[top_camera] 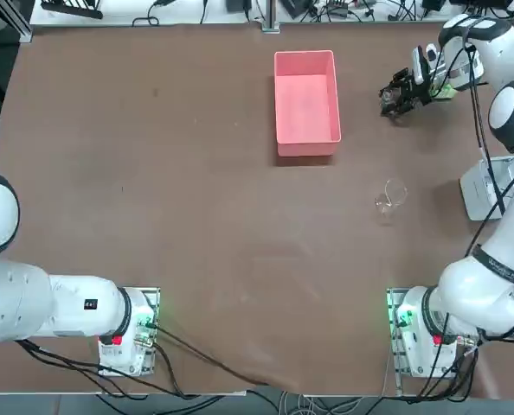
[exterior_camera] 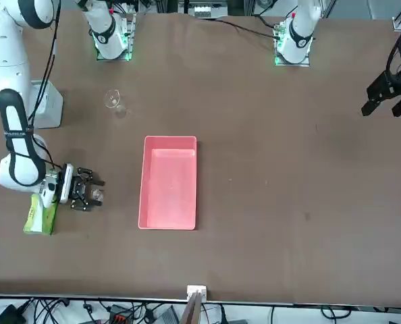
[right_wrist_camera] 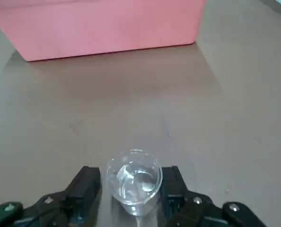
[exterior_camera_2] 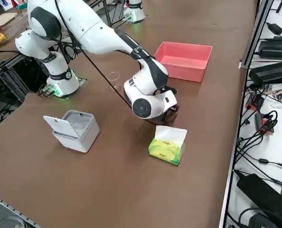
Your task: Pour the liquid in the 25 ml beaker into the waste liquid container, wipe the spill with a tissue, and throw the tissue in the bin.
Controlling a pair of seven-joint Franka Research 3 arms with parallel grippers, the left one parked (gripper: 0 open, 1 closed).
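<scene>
The 25 ml beaker (right_wrist_camera: 133, 182), a tiny clear glass with liquid in it, stands upright on the brown table. My right gripper (right_wrist_camera: 131, 172) is low over the table with one finger on each side of the beaker, close to the glass with narrow gaps showing. In the top view the gripper (top_camera: 397, 97) is at the far right of the table. It is to the right of the pink waste liquid container (top_camera: 306, 149), with a strip of bare table between them. The tub's wall (right_wrist_camera: 107, 28) shows ahead of the fingers. A loose tissue is out of view.
A larger clear glass vessel (top_camera: 391, 197) stands nearer the robot than the gripper. A green tissue pack (exterior_camera_2: 167, 145) with a white tuft lies just behind the wrist. A small white bin (exterior_camera_2: 77, 129) with its lid up sits at the table's right edge.
</scene>
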